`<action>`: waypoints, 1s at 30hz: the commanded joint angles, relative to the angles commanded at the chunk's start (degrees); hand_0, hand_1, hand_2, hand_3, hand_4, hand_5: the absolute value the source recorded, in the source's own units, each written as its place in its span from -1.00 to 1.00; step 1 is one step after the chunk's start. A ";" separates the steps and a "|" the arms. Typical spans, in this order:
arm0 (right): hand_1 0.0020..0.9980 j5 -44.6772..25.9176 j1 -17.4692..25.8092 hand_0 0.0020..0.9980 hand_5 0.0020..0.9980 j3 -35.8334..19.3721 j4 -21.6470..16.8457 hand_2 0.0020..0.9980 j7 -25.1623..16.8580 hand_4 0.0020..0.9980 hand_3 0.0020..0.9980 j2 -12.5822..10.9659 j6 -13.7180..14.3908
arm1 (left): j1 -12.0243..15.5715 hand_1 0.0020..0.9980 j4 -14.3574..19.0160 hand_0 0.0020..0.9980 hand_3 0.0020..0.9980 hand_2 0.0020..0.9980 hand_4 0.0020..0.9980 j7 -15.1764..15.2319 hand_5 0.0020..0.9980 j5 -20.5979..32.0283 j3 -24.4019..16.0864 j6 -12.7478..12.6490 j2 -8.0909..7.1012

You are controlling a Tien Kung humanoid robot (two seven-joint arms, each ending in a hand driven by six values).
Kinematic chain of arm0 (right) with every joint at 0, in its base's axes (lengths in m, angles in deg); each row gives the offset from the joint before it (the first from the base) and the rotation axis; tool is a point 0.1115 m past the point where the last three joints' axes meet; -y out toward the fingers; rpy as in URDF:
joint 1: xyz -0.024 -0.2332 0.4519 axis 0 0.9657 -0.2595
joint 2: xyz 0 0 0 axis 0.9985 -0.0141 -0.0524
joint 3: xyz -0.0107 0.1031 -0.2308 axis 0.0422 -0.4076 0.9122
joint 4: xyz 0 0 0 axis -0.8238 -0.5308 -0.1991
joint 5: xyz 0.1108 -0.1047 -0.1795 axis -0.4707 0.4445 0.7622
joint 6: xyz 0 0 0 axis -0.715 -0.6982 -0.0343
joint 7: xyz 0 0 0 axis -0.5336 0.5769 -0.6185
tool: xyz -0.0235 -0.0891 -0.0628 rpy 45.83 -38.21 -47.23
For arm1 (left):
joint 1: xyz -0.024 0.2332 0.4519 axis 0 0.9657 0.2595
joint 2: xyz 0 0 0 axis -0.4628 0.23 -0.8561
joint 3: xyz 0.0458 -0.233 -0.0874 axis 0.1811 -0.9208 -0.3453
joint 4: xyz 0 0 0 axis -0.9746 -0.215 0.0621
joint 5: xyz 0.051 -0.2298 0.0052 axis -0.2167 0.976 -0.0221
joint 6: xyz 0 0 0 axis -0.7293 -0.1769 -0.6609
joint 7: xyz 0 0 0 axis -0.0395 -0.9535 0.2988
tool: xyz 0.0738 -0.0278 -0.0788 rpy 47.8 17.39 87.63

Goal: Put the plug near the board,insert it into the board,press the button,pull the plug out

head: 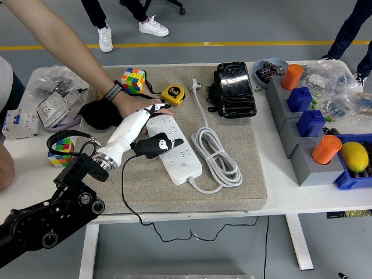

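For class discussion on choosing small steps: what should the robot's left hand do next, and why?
Probably lower the left hand so the plug meets a socket; it hangs over the middle of the power strip, which a person's hand steadies at the far end.

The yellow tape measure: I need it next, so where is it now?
In the head view, the yellow tape measure lies on the grey mat, left of centre towards the far edge, beyond the white power strip, right of the Rubik's cube.
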 joint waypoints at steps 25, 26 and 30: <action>0.28 0.60 -0.30 0.14 -0.04 -0.25 -0.43 0.22 0.02 0.85 0.08 -0.36 0.09 | -4.41 0.22 -8.78 0.09 0.42 0.27 1.00 -8.05 -0.30 -4.75 5.99 -0.35 1.56; 0.28 0.59 -0.32 0.14 -0.04 -0.21 -0.43 0.22 0.02 0.85 0.08 -0.38 0.09 | -4.54 0.22 -9.01 0.09 0.42 0.27 1.00 -8.18 -0.30 -4.85 6.17 -0.26 1.59; 0.28 0.65 -0.32 0.14 -0.04 -0.11 -0.47 0.22 0.01 0.85 0.08 -0.42 0.11 | -4.84 0.11 -9.67 -0.06 0.20 0.13 0.97 -8.38 -0.67 -4.70 6.97 -0.33 1.65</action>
